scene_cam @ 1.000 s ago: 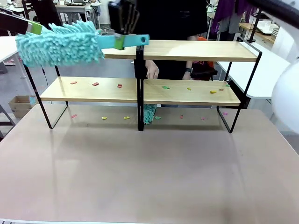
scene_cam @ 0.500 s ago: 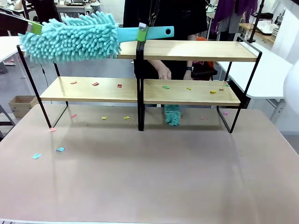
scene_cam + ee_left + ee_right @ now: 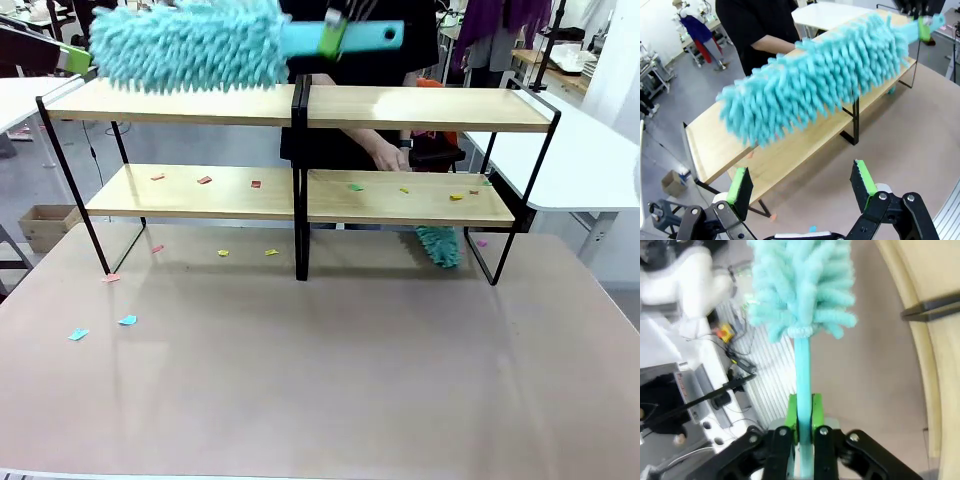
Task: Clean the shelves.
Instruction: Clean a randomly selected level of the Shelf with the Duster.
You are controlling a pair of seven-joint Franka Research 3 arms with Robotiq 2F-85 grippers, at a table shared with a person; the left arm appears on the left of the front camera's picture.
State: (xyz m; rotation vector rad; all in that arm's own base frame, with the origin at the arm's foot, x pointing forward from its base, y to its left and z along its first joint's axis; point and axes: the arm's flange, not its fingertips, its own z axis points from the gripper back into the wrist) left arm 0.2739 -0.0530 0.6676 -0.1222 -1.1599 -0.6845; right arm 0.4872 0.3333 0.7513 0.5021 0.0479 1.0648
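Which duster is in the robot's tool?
The big duster above the top left board, handle clamped in the right tool; the small duster sits low, under the lower right board.

Blurred: big duster (image 3: pixel 190 45); small duster (image 3: pixel 437 246) handle hidden behind shelves (image 3: pixel 400 108) lower board.

1. No words, brands, numbers or signs can be read in any of the views.
2. A small red label (image 3: pixel 682 386) sits on a grey box (image 3: pixel 696 390) at the left of the right wrist view. Its print is too blurred to make out.
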